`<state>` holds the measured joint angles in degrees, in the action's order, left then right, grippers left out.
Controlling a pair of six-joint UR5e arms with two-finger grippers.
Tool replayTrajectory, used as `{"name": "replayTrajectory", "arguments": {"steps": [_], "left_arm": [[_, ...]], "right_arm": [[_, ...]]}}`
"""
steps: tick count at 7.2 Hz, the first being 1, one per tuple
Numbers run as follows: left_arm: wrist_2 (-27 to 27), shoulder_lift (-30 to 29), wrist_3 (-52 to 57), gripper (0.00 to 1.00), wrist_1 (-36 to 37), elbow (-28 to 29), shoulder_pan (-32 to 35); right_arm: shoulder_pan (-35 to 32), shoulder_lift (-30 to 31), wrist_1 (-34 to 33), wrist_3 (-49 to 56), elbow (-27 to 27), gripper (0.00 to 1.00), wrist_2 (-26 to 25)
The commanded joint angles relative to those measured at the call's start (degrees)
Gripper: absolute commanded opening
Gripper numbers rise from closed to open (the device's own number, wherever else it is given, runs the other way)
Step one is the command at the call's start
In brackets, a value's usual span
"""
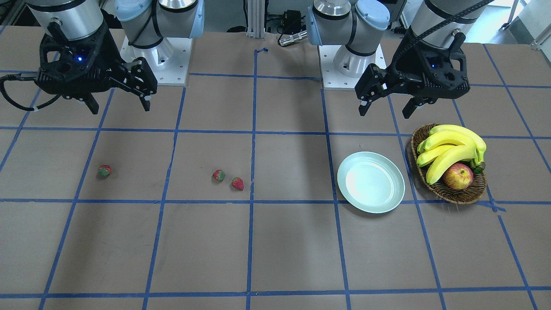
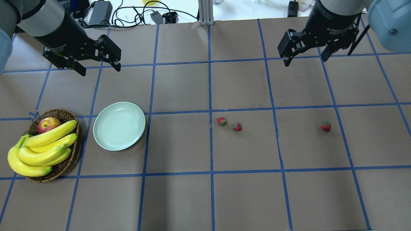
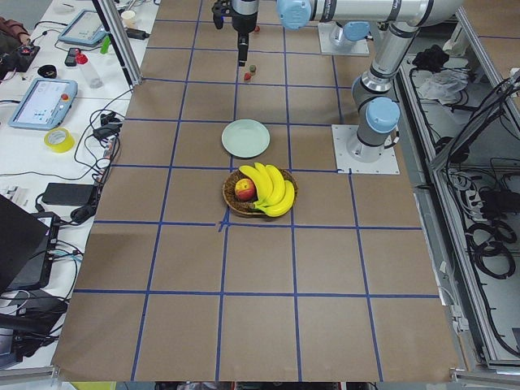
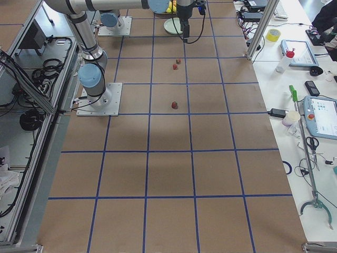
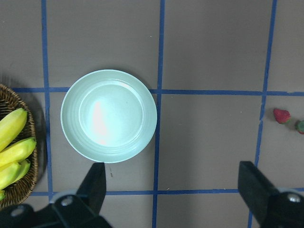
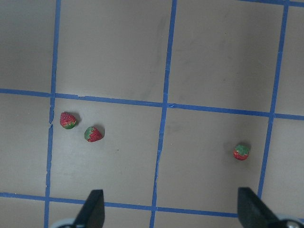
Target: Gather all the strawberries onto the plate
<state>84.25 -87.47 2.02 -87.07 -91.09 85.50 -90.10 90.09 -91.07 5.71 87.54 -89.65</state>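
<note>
Loose on the brown worktop (image 2: 179, 144), well apart from the plate (image 2: 119, 125): all three strawberries (image 1: 218, 175). As for the plate, round, pale mint, flat on the robot's left half, just beside a wicker basket (image 2: 61, 112) of bananas (image 2: 45, 144) and an apple (image 2: 48, 124), with a narrow gap between rim and wicker.

Nearest the plate, just past the central line of blue tape (image 2: 210, 96) on the robot's right: the first berry (image 2: 221, 121), on its side, long axis slanted, green cap at the lower right in the right wrist view and red tip at the upper left. Just beside that, not touching: the second berry (image 2: 237, 126), long axis roughly across the worktop, cap toward the plate, tip toward the robot's right. Well apart, farther to the right again: the third berry (image 2: 326, 127), long axis roughly front to back, cap away from the robot, tip toward it.

High over the plate's side of the worktop: the left pincer (image 2: 100, 70), jaws spread wide, both fingertips (image 5: 97, 178) at the bottom edge of its wrist view with the plate just beyond them. High over the berries' side: the right pincer (image 2: 305, 61), likewise spread wide, all three berries in its wrist view beyond the fingertips. Clear of the worktop and of every object, both.
</note>
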Motion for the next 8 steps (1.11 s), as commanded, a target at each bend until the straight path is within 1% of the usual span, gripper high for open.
{"name": "replayTrajectory", "arguments": {"steps": [1, 3, 8], "left_arm": [[4.4, 0.1, 0.1, 1.0, -3.0, -0.2, -0.3], [5.0, 0.0, 0.1, 1.0, -4.7, -0.7, -0.3], [4.9, 0.0, 0.1, 1.0, -4.3, -0.7, -0.5]], "right_arm": [[0.1, 0.0, 0.1, 0.0, 0.0, 1.0, 0.0], [0.1, 0.0, 0.3, 0.0, 0.0, 1.0, -0.1], [0.1, 0.0, 0.5, 0.0, 0.1, 1.0, -0.1]]}}
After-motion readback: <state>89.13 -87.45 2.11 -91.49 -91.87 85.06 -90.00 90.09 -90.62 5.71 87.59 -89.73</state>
